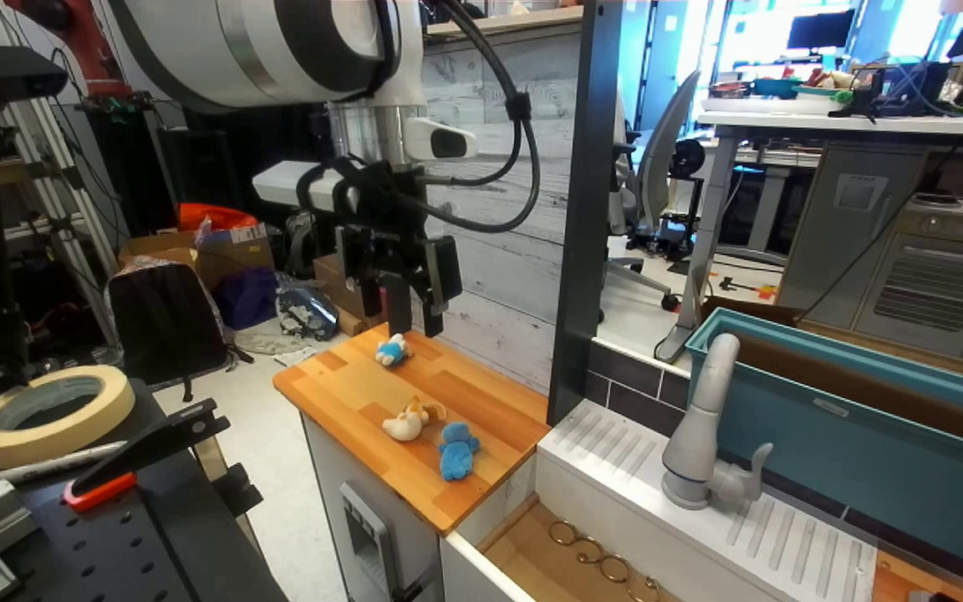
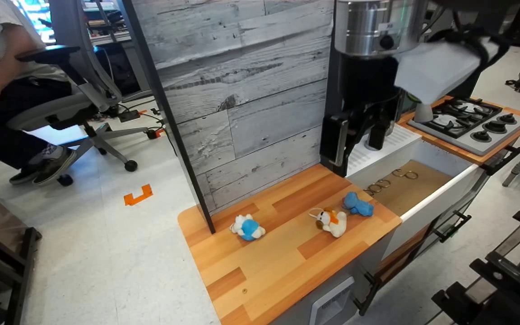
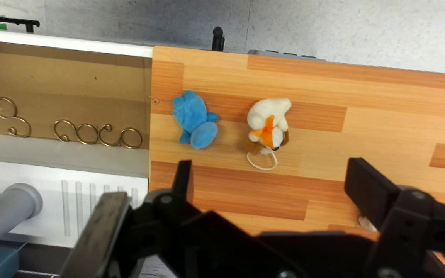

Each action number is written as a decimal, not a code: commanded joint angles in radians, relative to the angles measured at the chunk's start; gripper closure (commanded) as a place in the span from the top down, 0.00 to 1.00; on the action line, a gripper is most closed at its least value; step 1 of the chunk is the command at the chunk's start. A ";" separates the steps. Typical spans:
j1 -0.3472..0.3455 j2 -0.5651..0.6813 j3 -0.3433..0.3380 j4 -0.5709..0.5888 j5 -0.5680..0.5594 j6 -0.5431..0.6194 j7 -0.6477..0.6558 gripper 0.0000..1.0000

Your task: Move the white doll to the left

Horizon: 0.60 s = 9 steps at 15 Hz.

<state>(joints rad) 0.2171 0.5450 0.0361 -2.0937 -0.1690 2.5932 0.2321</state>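
The white doll [image 3: 267, 116] is a small cream-white plush with tan-brown ears, an orange scarf and a white string loop. It lies on the wooden countertop, and it shows in both exterior views [image 1: 405, 423] [image 2: 337, 224]. My gripper [image 3: 269, 164] is open and empty, its fingers wide apart. It hangs well above the countertop, touching nothing; in the wrist view the doll lies ahead of the gap between the fingers. The gripper also shows in both exterior views [image 1: 415, 320] [image 2: 359, 155].
A blue plush [image 3: 193, 119] lies beside the white doll. A white plush in a blue shirt [image 2: 247, 227] lies farther along, mostly hidden behind a finger in the wrist view. The countertop [image 3: 384, 135] borders a grey wood-look wall panel [image 2: 260, 108] and a sink basin [image 1: 523, 543] with metal rings.
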 commanded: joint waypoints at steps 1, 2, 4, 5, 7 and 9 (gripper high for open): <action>0.028 0.113 -0.019 0.108 0.002 0.001 0.007 1.00; 0.029 0.144 -0.019 0.134 0.007 -0.004 0.004 1.00; 0.033 0.203 -0.020 0.188 0.015 -0.023 0.005 1.00; 0.037 0.230 -0.021 0.212 0.016 -0.033 0.006 1.00; 0.051 0.281 -0.027 0.254 0.013 -0.040 0.011 1.00; 0.061 0.322 -0.027 0.291 0.016 -0.053 0.009 1.00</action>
<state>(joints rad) 0.2427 0.7995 0.0278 -1.8889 -0.1665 2.5857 0.2321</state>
